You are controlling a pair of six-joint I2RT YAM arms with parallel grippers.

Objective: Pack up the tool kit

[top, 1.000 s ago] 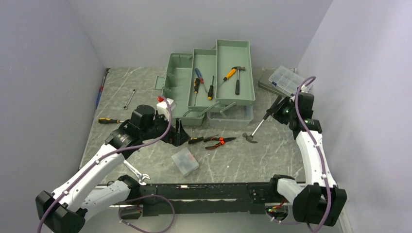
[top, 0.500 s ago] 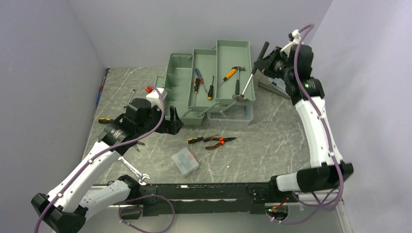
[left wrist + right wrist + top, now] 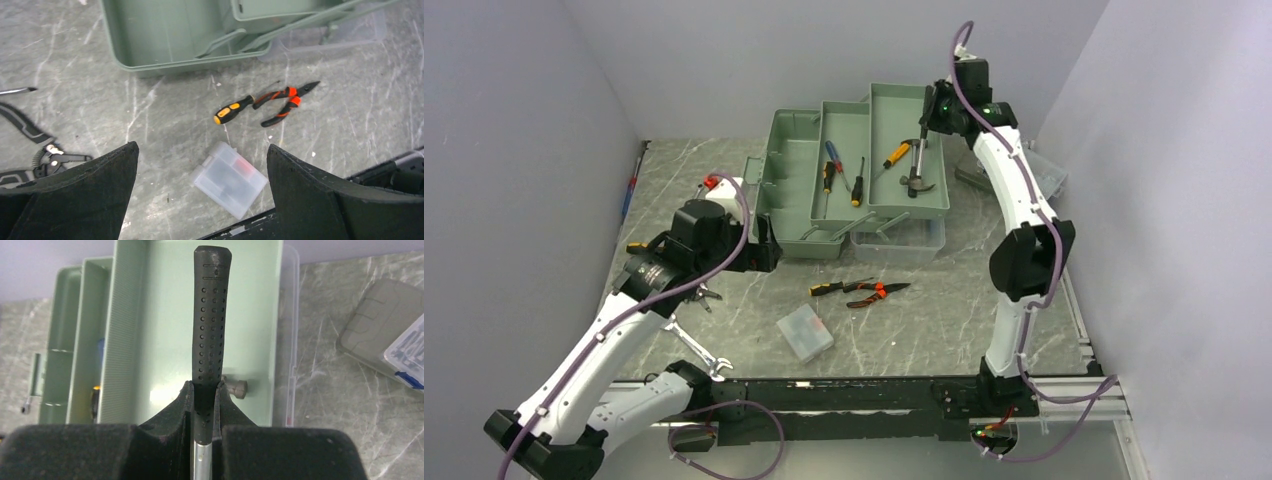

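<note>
The left gripper (image 3: 201, 147) hangs over the table (image 3: 150, 115), just in front of the green toolbox (image 3: 165, 55), with its fingers spread wide and nothing between them. Below it lie a small clear box (image 3: 229, 178), a black-and-yellow screwdriver (image 3: 233, 109) and red-handled pliers (image 3: 282, 100), the last two just beside each other. Further right, the right gripper (image 3: 202, 392) is pinched tight on the hammer (image 3: 210, 315) where the black perforated grip meets the bare metal shaft. The hammer is over the toolbox's rightmost tray (image 3: 904, 100). Its long axis runs far to near along the tray's length, with the grip end toward the back wall and the head toward the tray's near end. Whether the head touches the tray cannot be told.
</note>
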